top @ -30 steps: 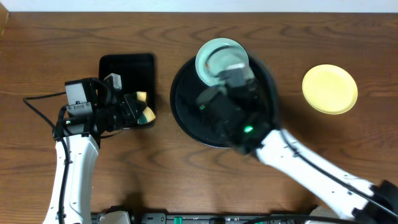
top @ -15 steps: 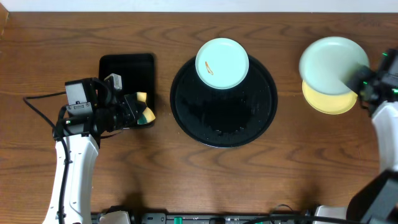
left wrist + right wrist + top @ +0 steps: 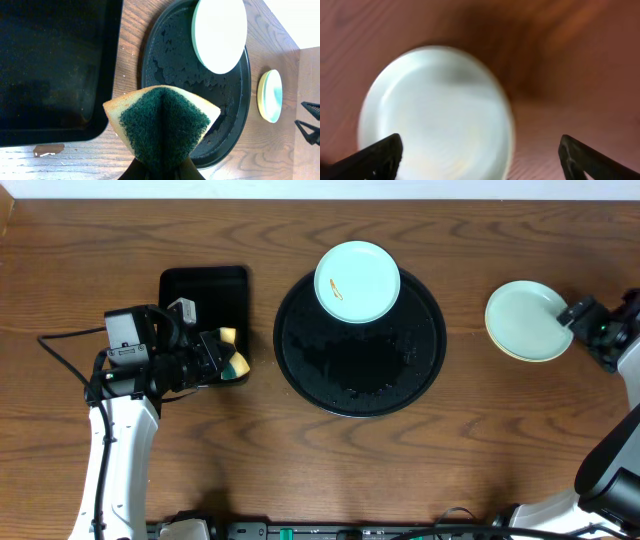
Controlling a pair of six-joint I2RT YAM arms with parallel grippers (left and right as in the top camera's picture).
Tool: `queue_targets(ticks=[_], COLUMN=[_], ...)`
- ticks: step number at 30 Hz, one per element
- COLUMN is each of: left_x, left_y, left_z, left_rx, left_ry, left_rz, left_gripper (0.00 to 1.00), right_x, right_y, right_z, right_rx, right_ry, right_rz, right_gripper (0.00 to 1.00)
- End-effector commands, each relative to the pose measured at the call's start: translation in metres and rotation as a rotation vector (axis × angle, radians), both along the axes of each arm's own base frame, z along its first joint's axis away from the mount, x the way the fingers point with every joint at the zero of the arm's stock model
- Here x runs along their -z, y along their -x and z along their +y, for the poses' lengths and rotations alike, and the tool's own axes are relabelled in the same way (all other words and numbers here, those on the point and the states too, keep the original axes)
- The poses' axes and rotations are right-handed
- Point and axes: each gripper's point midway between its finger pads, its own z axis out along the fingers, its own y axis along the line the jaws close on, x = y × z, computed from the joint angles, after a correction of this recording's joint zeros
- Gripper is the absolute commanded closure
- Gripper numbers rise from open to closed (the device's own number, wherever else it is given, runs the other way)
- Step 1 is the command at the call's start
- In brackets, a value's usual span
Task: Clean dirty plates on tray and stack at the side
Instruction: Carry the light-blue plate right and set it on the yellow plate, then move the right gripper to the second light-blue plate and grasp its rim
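Left gripper [image 3: 218,353] clamped on folded sponge [image 3: 162,122], at near right corner of rectangular tray [image 3: 203,290]. Right gripper [image 3: 580,320] jaws wide, holding nothing, just right of mint plate [image 3: 525,318] stacked on yellow plate [image 3: 528,361]. Smeared plate [image 3: 357,281] sits on far rim of round tray [image 3: 360,375].

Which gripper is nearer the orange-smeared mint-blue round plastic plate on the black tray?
Left. The left gripper sits left of the round glossy black tray holding that plate; the right gripper hangs farther right, beside the stacked plates.
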Motion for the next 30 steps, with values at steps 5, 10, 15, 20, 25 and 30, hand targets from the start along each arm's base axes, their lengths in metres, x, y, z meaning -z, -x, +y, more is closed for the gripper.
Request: queue_targets(ticks=[5,10,15,20,25,30], left_x=[-0.001,-0.001,0.001,0.003,0.003,0.004], left_y=[-0.001,-0.001,0.003,0.005,0.006,0.005], left_z=[0.000,0.000,-0.001,-0.001,-0.001,0.001], left_rx=[0.012,0.012,0.012,0.012,0.012,0.006], left_ry=[-0.002,-0.002,0.003,0.005,0.006,-0.005], left_rz=[-0.012,-0.012,0.010,0.022,0.026,0.027], left_gripper=[0.91,0.91,0.91,0.87,0.87,0.87], right_x=[-0.098,-0.143,-0.149,-0.134,-0.045,0.015], right_y=[-0.050,-0.069,-0.065,-0.083,-0.126,-0.147], right_z=[0.120,0.202,0.306,0.357,0.365,0.371], right_rx=[-0.629,-0.977,-1.280,-1.339,-1.264,-1.259], right_ry=[0.054,0.311,0.402,0.495,0.435,0.423], right_rz=[-0.102,-0.161,-0.265,-0.314,-0.230,-0.217], right_gripper=[0.05,0.01,0.09,0.25,0.50,0.46])
